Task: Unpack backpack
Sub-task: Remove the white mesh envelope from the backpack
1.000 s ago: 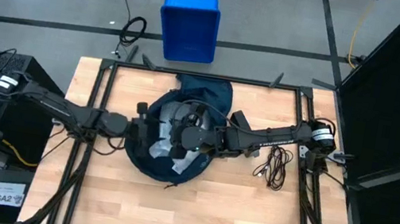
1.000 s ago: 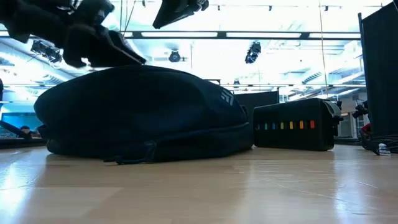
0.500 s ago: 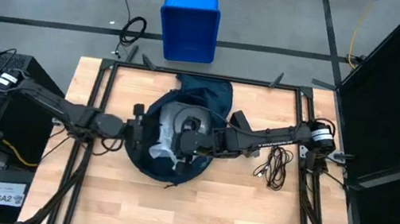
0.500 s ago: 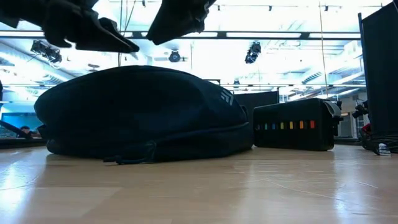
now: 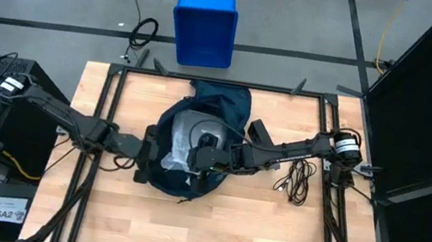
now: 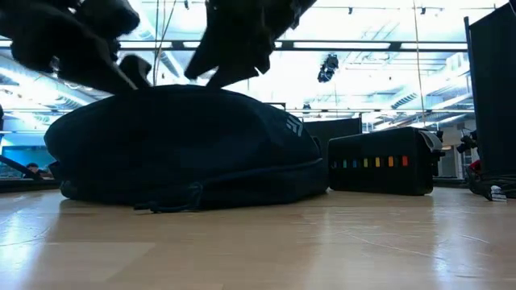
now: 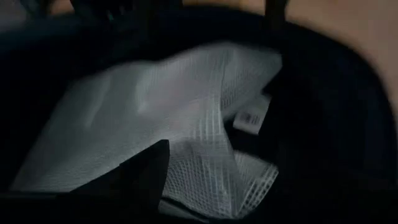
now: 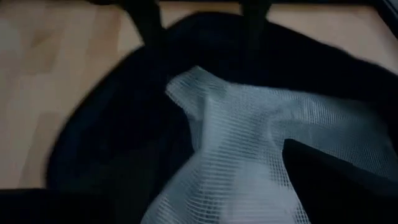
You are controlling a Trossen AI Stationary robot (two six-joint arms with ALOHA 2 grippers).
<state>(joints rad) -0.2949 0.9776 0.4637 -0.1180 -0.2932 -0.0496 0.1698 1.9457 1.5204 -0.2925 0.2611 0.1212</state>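
**Mia:** What is the biggest thing here?

**Sam:** The wooden table (image 5: 268,233). In the middle of it lies the backpack (image 5: 219,104), dark blue and soft. Its mouth is open, facing up, and a white mesh pouch (image 5: 188,134) shows inside.

**Mia:** Where are the arms?

**Sam:** Both are over the bag's open mouth. The left gripper (image 5: 149,147) is at the bag's left rim. The right gripper (image 5: 203,156) is over the white pouch. I think both claws have their fingers apart, and I see nothing held in either one.

**Mia:** What is the job now?

**Sam:** I think it is to grab the pouch and lift it out. The pouch is floppy, so the claw should pinch a fold of the mesh, not just poke it. A firm pinch near the middle may work best. The left claw could hold the rim down so the bag does not come up too.

**Mia:** Is there room to move?

**Sam:** Yes. The front of the table is bare wood, a good place to set things down. On the right lies a black cable (image 5: 297,184), near the right arm, so keep clear of it. A blue bin (image 5: 205,28) sits on the floor past the far edge.
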